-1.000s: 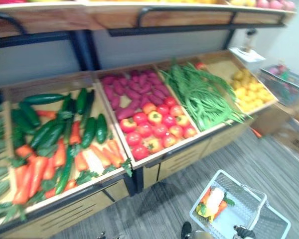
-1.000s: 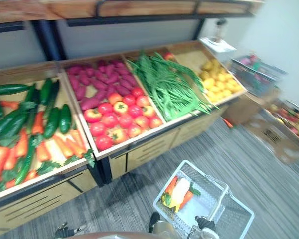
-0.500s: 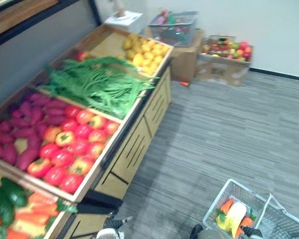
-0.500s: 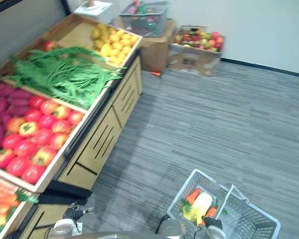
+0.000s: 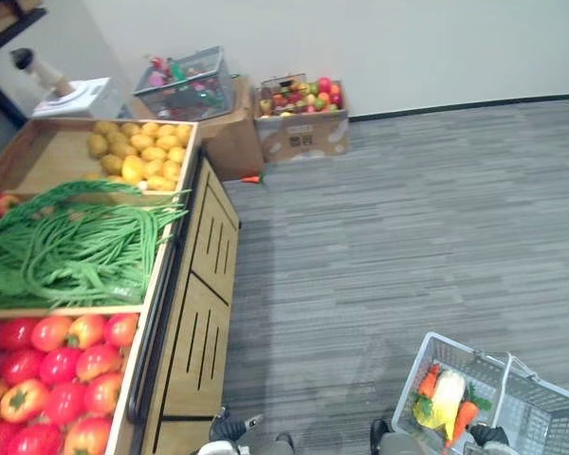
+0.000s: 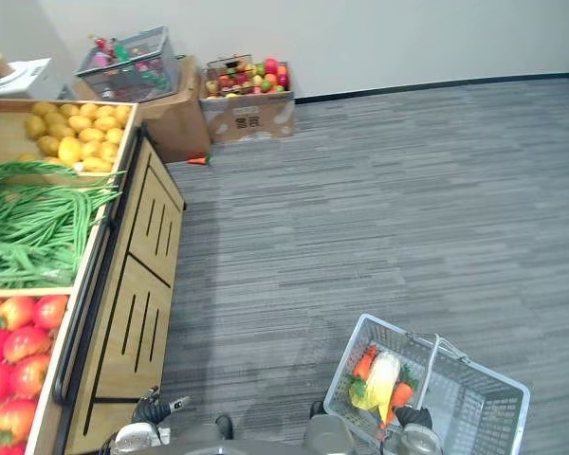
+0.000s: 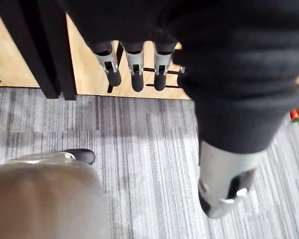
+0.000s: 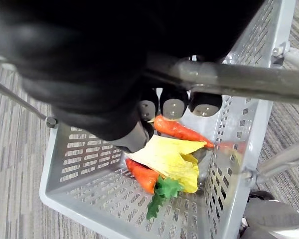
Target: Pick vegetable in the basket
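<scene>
Carrying step: right hand [image 8: 173,105] clenched round handle [image 8: 249,82] of basket [image 8: 84,164] at 5 o'clock; left hand [image 7: 137,74] slack, empty; next pick needs the stand [image 5: 185,313] at 9 o'clock

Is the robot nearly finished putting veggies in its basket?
Done: carrots and a yellow leafy vegetable lie in the basket. In hand: the right hand is curled round the basket's handle; the left hand hangs open, empty. Left: possibly more picking from the stand beside it.
</scene>
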Robot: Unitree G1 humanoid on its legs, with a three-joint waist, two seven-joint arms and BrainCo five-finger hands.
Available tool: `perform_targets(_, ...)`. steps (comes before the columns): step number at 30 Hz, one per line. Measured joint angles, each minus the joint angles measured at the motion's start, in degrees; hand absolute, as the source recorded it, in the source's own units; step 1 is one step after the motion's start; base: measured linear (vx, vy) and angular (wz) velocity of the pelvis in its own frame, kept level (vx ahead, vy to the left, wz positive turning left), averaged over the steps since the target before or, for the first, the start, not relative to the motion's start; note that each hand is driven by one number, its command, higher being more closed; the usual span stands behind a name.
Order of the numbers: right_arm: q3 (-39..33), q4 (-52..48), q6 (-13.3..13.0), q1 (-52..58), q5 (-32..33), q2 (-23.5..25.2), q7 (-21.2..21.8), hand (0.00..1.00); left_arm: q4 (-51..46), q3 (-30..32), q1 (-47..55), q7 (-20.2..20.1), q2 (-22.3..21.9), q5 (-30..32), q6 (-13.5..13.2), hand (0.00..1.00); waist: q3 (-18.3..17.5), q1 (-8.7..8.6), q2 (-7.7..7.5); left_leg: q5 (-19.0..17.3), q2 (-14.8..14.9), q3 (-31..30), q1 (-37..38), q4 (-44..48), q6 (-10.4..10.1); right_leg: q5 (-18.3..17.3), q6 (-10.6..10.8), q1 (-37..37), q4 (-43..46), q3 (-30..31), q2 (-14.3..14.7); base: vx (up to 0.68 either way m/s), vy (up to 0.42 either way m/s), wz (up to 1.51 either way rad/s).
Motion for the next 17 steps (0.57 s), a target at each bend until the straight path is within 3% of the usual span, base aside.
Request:
perform_targets(3,0.1,-0.6,-0.3,0.9,0.0,1.9,0.0,1.00,0.7,-0.1,0.1,-0.2,1.8,0.0,-0.1,0.00,-1.1,-0.14,-3.13,0.4,-3.7,1.9,0.9,-2.3,1.7,1.0,1.7,0.0,-2.2,1.3,-3.6,0.07,0.273,-0.25)
perform_targets(6,0.1,-0.9,-0.7,1.2,-0.1,2.7,0.1,1.00,2.1,-0.7,0.2,-0.4,2.7,-0.1,-0.1,0.00,-1.7,0.14,-4.39,0.2,-6.1,4.5,2.6,-3.7,3.2,1.5,2.5,0.2,-3.0,3.1,-5.6,0.05,0.198,-0.30)
perform_targets(10,0.3,-0.9,-0.8,1.2,-0.7,2.8,0.2,1.00,2.3,-1.4,1.6,-1.6,2.9,-0.2,-0.1,0.00,-2.0,0.18,-4.39,-0.5,-6.9,6.1,5.0,-4.5,4.2,1.6,2.7,1.1,-3.2,3.6,-6.3,0.04,0.084,-0.25)
perform_targets(17,0.4,0.1,-0.7,1.9,-0.7,3.1,1.4,1.00,4.5,-1.7,1.8,-2.3,3.9,-2.5,0.0,0.00,-3.3,0.00,-4.47,-0.5,-6.1,5.2,5.0,-5.1,4.2,2.2,3.6,2.8,-5.8,1.3,-5.7,0.02,-0.026,0.06)
